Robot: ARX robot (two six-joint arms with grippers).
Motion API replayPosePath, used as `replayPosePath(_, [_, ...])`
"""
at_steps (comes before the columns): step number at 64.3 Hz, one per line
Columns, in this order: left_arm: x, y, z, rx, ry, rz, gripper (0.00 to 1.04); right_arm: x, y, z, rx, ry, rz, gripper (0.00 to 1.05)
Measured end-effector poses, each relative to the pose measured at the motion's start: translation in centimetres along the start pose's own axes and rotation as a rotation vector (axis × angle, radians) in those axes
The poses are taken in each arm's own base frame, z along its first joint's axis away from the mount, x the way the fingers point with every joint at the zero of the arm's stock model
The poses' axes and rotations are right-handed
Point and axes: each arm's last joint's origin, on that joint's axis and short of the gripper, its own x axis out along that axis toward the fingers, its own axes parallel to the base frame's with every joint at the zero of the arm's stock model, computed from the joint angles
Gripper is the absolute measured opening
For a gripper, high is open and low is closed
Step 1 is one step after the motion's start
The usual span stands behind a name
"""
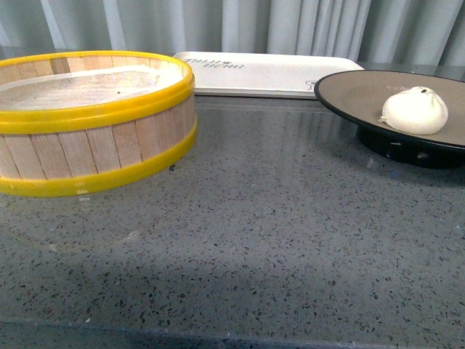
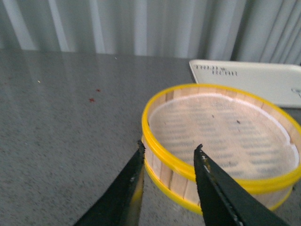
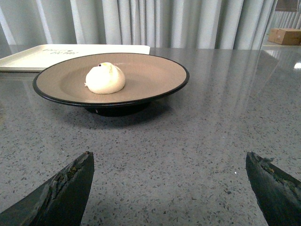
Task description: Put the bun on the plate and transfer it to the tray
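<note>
Speckled counter (image 1: 276, 240) | bun (image 3: 105, 78) on plate (image 3: 155, 75) | right tool (image 3: 169, 159) well apart, spread

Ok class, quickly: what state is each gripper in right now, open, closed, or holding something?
Left gripper: open, holding nothing.
Right gripper: open wide, holding nothing.

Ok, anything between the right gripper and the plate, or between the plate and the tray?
Nothing visible. Only bare counter lies between the right gripper and the plate; the tray sits just behind it.
</note>
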Motion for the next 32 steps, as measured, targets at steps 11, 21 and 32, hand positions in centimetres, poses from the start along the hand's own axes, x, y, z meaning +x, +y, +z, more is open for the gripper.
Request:
replayPosePath(11, [-1.1, 0.0, -3.0, -0.010, 0.010, -0.009, 0.04, 0.0, 0.0, 0.0, 0.000, 0.000, -0.001, 0.96])
replayPosePath(21, [-1.8, 0.0, -4.5, -0.013, 0.009, -0.005, 0.04, 0.0, 0.0, 0.0, 0.000, 0.000, 0.000, 0.96])
replayPosePath(32, [-2.6, 0.0, -6.2, -0.013, 0.010, -0.007, 0.04, 0.0, 0.0, 0.0, 0.000, 0.000, 0.000, 0.96])
